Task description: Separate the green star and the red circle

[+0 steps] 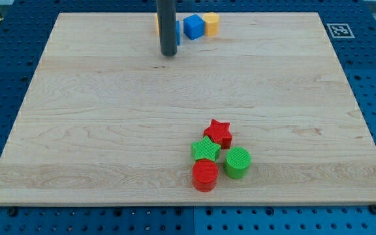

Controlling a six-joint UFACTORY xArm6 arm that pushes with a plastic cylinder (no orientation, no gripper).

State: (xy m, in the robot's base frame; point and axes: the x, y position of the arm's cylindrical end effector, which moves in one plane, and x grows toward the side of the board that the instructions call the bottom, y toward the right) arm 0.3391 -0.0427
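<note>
The green star (205, 150) lies low on the board, right of centre. The red circle (205, 175) sits just below it, touching it. A red star (219, 133) touches the green star at its upper right. A green circle (237, 162) sits to the right of the green star and red circle, close against them. My tip (168, 54) is near the view's top, left of centre, far from this cluster.
At the board's top edge a blue block (194, 27) and a yellow block (211, 23) sit side by side. Another blue block (177, 31) and an orange one (157, 25) are partly hidden behind my rod. The wooden board (96, 130) lies on a blue perforated table.
</note>
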